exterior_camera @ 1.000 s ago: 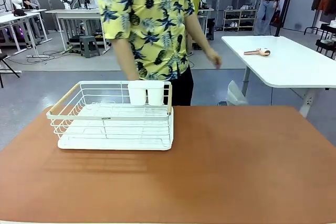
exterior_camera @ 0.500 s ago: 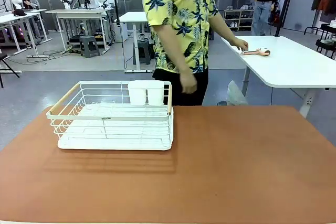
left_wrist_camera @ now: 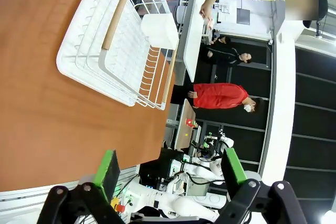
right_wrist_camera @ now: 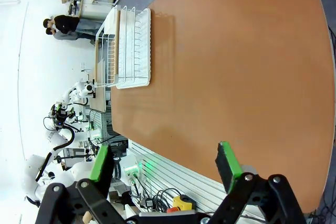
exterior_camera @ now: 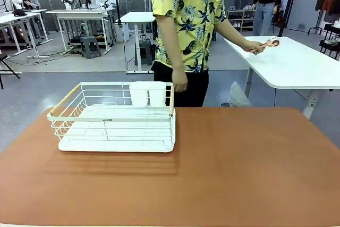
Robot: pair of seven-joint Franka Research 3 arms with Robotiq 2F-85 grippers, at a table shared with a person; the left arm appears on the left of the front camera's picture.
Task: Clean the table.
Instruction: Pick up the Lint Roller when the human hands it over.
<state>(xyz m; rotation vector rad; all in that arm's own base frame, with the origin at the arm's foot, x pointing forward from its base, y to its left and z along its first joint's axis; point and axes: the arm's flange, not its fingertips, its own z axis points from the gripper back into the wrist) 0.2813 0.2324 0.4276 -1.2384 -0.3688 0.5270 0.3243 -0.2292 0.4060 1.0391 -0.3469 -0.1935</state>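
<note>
**Dish rack on the terracotta table**

The table spans the foreground and carries a white wire dish rack on its left half. The left gripper and right gripper hang above it, fingers spread, gripping nothing. Beyond, a person's hand holds a brown-handled tool over a white table.

The desk was plain terracotta, reddish-brown edge to edge. White wire rack, with pale wooden handles. The person's shirt was bright yellow, printed with dark blue pineapples and leaves. Left pincer and right pincer both showed green pads on black fingers.
</note>
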